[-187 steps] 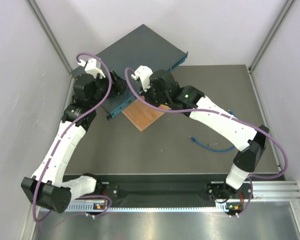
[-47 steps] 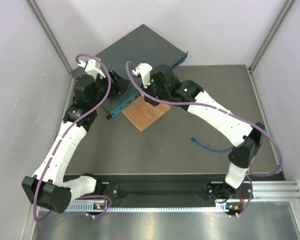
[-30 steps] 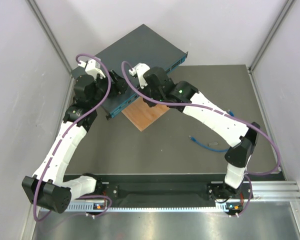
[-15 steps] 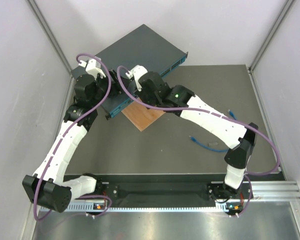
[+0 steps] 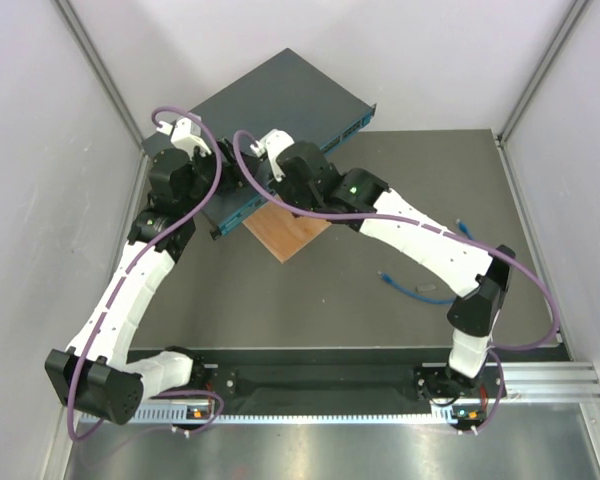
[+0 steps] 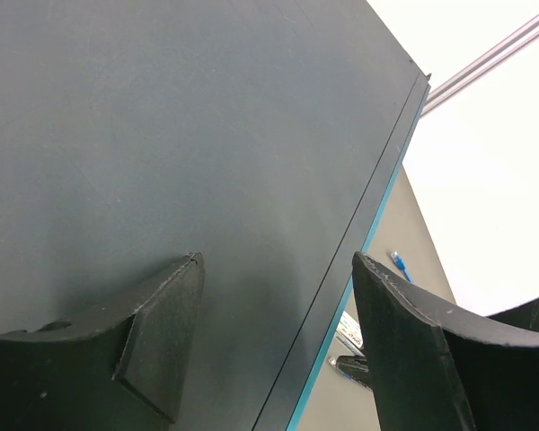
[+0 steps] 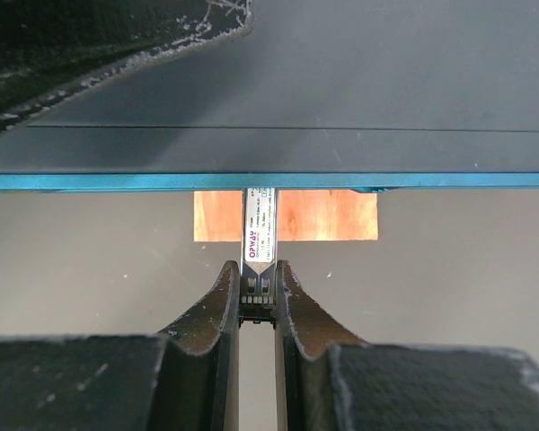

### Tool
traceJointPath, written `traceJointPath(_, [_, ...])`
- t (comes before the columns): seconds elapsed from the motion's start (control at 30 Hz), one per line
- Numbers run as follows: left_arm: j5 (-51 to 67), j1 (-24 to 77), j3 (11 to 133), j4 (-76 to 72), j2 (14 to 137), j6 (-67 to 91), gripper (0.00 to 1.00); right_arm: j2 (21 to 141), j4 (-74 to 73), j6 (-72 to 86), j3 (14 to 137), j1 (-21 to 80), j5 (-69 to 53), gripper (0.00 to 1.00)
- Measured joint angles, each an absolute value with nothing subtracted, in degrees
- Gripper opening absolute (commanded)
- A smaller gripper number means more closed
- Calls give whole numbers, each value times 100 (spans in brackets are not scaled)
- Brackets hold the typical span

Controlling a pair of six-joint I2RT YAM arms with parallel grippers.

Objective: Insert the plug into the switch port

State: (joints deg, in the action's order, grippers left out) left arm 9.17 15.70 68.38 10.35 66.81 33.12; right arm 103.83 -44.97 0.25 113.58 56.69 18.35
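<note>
Pressing a module (image 7: 257, 235) at the switch (image 5: 280, 100), with the plug (image 5: 385, 275) lying idle on the table (image 5: 280, 300).
Nearest, lies right of centre in the top view, well apart from the switch, long axis along its blue cable (image 5: 425, 293), tip seemingly toward the upper left. Further in, clamps the right gripper (image 7: 257, 305) on the module's rear, long axis straight up the wrist frame, nose at the switch's front, likely for a square push. Farthest, spreads the left gripper (image 6: 269, 341) fingers apart over the switch top, probably bracing it.
</note>
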Motion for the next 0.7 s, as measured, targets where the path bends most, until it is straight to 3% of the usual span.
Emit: traceJointPath(0.7, [910, 1540, 6768, 943, 6659, 3422, 72, 10444, -4611, -532, 11500, 5535, 1623, 0])
